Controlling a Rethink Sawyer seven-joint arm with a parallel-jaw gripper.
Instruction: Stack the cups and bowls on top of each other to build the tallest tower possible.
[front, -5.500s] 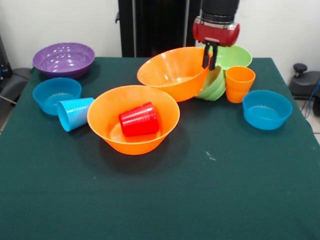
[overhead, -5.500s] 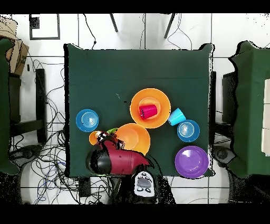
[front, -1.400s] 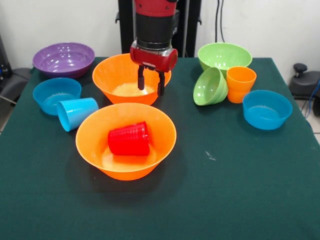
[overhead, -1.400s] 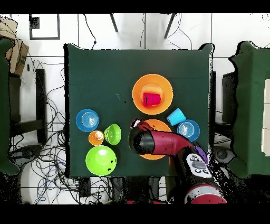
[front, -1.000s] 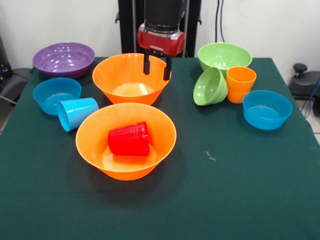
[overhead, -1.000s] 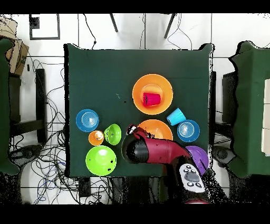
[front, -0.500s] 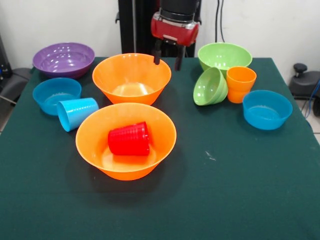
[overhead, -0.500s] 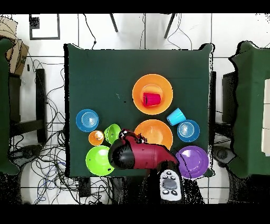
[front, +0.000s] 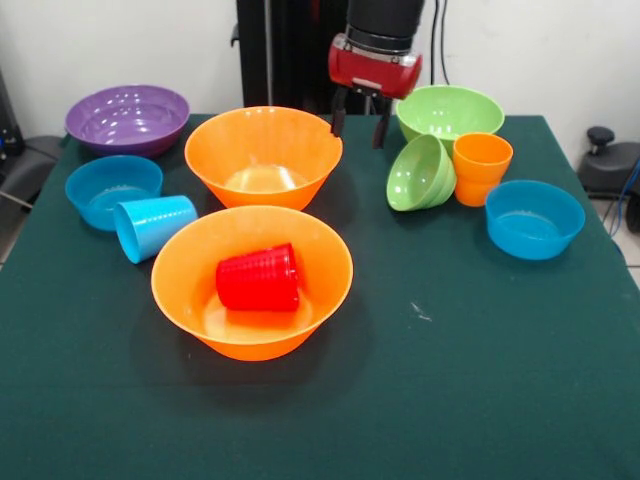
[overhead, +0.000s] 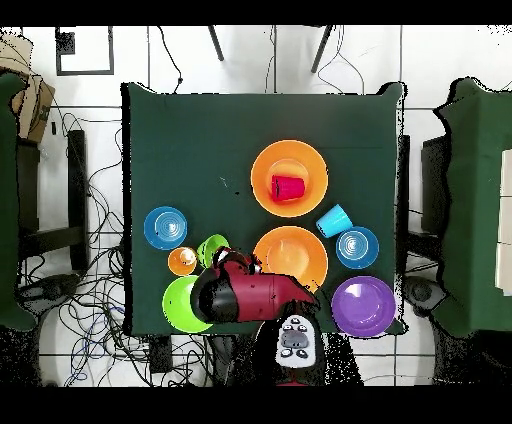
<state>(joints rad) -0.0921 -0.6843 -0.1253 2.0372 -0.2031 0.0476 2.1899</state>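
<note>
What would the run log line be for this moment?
gripper: open, empty, above table between orange bowl and small green bowl | red cup: lying in other orange bowl | tower: not started

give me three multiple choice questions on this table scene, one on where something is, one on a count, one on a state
1. Where is the red cup?
A. Lying inside an orange bowl
B. Standing on the cloth beside the purple bowl
C. Held in the gripper

2. How many blue bowls are on the table?
A. One
B. Two
C. Three

3. How does the light blue cup sit?
A. Upright, mouth up
B. Upside down
C. On its side

Answers:
1. A: the front view shows the cup lying on its side within the nearer orange bowl.
2. B: one blue bowl sits near the purple bowl, another blue bowl near the orange cup.
3. C: its mouth faces sideways, and its side rests on the cloth.
</note>
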